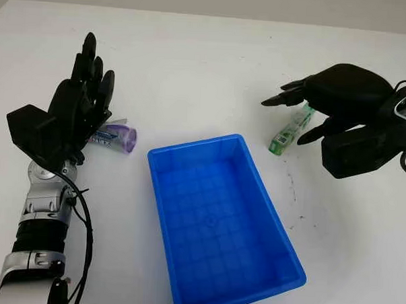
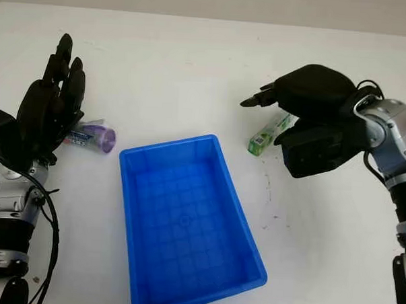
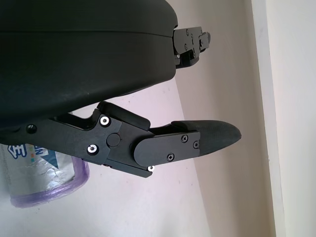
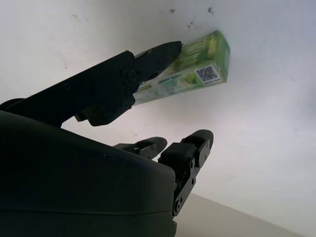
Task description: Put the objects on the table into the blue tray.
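Observation:
An empty blue tray (image 1: 189,158) sits mid-table. Left of it lies a clear tube with a purple cap (image 1: 120,137), its label end hidden behind my left hand (image 1: 81,96), which is open and raised just over it without holding it. The same purple-capped tube (image 3: 42,173) lies under the palm in the left wrist view. Right of the tray lies a green box (image 1: 288,132). My right hand (image 1: 306,106) hovers over its far end, open, with one fingertip (image 4: 170,49) at the box's (image 4: 197,71) edge.
The white table (image 1: 207,65) stretches around the tray. Small dark specks mark the surface right of the tray (image 1: 292,189). The table's far edge runs along the top of the head views.

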Controlling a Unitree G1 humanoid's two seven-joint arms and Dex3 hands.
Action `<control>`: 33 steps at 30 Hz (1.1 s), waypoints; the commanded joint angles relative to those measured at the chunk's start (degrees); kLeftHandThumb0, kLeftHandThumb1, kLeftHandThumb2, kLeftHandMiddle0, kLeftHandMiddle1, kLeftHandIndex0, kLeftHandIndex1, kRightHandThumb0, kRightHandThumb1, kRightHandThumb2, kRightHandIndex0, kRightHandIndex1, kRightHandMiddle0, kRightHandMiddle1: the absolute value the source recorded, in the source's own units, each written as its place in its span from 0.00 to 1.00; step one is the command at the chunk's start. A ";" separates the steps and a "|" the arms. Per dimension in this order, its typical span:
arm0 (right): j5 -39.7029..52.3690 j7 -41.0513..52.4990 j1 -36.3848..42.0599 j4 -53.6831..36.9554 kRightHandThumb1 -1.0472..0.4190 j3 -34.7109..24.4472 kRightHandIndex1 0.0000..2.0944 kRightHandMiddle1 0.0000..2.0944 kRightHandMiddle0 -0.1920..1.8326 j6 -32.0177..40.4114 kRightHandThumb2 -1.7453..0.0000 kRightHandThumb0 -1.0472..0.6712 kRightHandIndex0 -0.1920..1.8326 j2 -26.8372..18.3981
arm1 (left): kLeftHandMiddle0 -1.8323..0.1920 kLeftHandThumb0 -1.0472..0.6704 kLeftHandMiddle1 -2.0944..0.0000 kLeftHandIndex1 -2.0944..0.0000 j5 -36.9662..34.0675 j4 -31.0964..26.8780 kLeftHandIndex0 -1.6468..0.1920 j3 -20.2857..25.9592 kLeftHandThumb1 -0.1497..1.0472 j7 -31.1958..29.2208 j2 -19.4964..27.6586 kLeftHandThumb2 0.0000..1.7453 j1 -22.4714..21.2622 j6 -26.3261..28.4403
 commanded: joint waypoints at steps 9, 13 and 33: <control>-7.67 -8.00 -0.92 9.64 0.13 5.95 0.06 0.05 0.43 -3.59 0.96 0.46 0.42 1.28 | 0.98 0.19 0.98 0.98 -0.52 -0.10 0.98 0.54 1.00 -1.21 1.09 0.31 -0.96 -0.61; -10.98 -10.11 -1.73 10.00 0.12 7.94 0.19 0.07 0.45 -3.55 0.97 0.44 0.44 0.49 | 0.99 0.19 0.98 0.98 -0.78 -0.47 0.98 0.64 1.00 -1.48 1.24 0.31 -0.93 -0.15; -8.26 -32.30 -3.53 5.94 0.01 2.57 1.00 1.00 0.47 -0.48 0.96 0.36 0.62 2.20 | 0.98 0.19 0.97 0.97 0.30 1.80 0.97 -0.08 1.00 -1.09 0.97 0.31 -2.20 -1.16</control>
